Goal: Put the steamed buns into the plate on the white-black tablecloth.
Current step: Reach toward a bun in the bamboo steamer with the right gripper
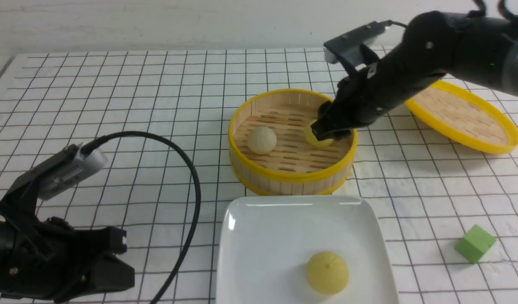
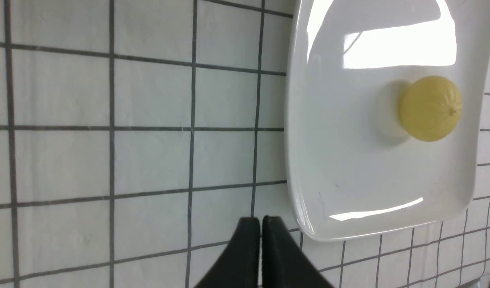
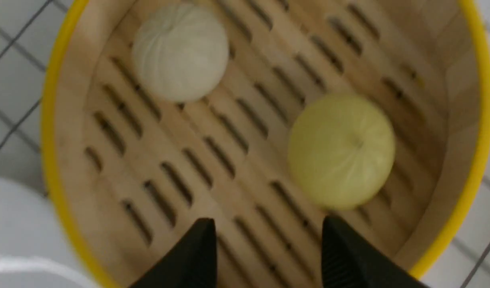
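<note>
- White glossy plate [image 1: 250,236] sits on the white-black tablecloth [image 1: 115,105], and one yellow bun [image 1: 327,272] is already in it, toward the plate's near right part.
- Right behind the plate is the bamboo steamer basket [image 1: 284,177], up against the far rim. Can't tell if they actually touch.
- Two buns are in that basket, sitting apart on the slats: the off-white bun [image 1: 262,140] and the second yellow bun [image 3: 341,150].
- The right gripper [image 3: 269,223] is above the basket behind the plate, jaws spread wide with nothing between them. The second yellow bun is just ahead of its fingertips, not gripped.
- The left gripper [image 2: 261,224] hangs just off the plate's left edge, fingers pressed together, holding nothing.
- The woven lid [image 1: 462,114] lies behind and to the right of the plate, and the green cube [image 1: 474,243] is off to the plate's right, well apart.
</note>
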Motion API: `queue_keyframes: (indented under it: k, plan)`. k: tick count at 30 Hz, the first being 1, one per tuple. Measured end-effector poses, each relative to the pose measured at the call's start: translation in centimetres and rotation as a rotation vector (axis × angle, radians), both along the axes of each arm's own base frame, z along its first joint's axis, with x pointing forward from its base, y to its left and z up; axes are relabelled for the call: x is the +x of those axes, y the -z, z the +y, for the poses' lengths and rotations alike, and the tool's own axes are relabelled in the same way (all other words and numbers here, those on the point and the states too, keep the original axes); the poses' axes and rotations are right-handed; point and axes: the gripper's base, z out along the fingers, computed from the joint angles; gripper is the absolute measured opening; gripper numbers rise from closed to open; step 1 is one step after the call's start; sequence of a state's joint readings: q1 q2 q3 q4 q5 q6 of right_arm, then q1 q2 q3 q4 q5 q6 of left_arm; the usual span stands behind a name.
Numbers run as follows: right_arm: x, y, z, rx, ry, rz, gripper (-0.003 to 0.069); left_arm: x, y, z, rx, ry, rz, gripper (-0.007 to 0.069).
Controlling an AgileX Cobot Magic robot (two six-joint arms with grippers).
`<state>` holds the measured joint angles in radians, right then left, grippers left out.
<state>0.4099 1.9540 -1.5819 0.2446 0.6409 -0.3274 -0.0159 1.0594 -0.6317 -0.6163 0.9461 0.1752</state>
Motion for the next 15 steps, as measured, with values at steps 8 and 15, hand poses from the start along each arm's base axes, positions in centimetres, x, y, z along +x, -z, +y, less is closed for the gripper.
queue_keyframes:
  k: [8,15]
  plan:
    - [3.6,4.0,0.4,-0.034,0.087,-0.063,0.0365,0.0,0.0,0.0,0.003,0.002,-0.001,0.005]
    - [3.8,4.4,0.5,-0.008,0.123,-0.05,0.0148,0.0,0.0,0.0,0.008,0.005,-0.001,0.0055]
